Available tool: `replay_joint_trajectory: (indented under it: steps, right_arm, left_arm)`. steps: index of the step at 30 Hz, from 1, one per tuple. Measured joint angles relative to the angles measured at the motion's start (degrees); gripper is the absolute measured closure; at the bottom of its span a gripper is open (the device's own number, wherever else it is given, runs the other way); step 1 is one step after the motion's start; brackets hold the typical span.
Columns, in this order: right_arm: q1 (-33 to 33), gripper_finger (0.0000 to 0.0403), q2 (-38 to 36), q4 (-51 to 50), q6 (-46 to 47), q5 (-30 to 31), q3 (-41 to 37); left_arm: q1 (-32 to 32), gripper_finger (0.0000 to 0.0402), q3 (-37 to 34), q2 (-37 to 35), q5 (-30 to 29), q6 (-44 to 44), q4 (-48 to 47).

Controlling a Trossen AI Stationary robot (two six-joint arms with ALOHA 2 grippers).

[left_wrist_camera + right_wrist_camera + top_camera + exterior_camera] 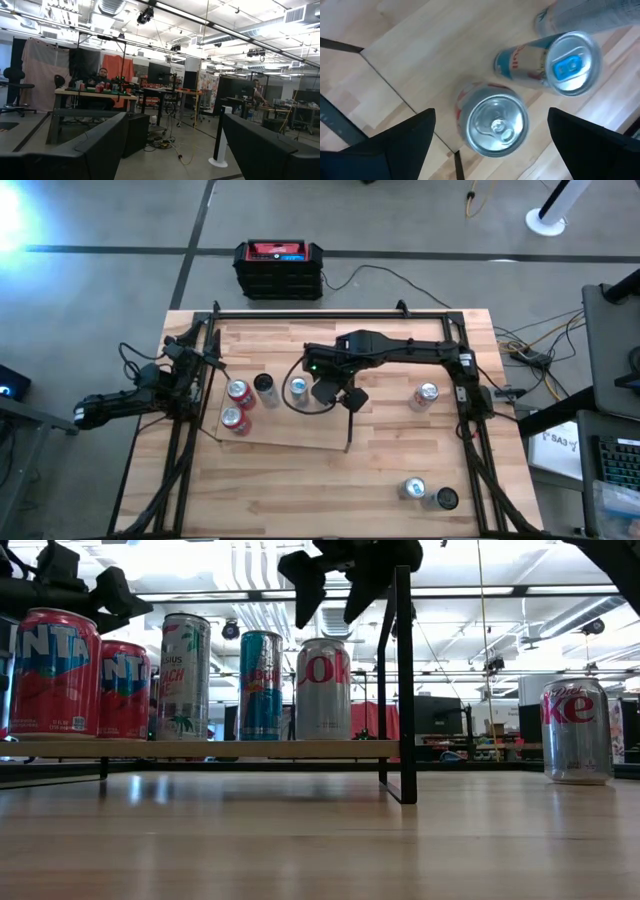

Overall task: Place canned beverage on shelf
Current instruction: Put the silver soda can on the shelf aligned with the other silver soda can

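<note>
The right gripper (490,145) hangs directly above the upright silver Diet Coke can (494,122) standing on the pale wooden shelf (300,435) beside the black upright bar (403,680); its fingers gape wide, holding nothing; the left gripper (205,360) waits at the table's left edge, spread and empty.

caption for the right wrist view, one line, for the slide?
Right gripper open above a silver Coke can standing on the shelf, blue can beside it.

Bright overhead ceiling lights, glare at high view's left edge, right wrist view perhaps slightly blurred
</note>
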Motion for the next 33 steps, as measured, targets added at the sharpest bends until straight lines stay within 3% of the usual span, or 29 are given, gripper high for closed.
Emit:
replay_joint_trajectory:
  steps: [4,8,14,25,33]
  right_arm:
    - [0.2,0.0033,0.4,-0.2,2.1,1.5,0.0]
    - [1.8,0.0032,-0.3,-1.0,12.4,8.8,0.0]
    - [3.4,0.0032,-2.7,-4.4,27.0,12.9,0.0]
    - [3.3,0.004,-8.7,-14.4,77.5,24.4,-0.9]
    - [3.1,0.004,-16.8,-14.9,99.6,22.5,-13.0]
  left_arm:
    - [0.0,0.0091,0.0,0.0,0.0,0.0,0.0]
    - [0.0,0.0091,0.0,0.0,0.0,0.0,0.0]
    - [0.0,0.0091,0.0,0.0,0.0,0.0,0.0]
    - [0.0,0.0091,0.0,0.0,0.0,0.0,0.0]
    - [0.0,0.0091,0.0,0.2,-0.1,0.0,-0.2]
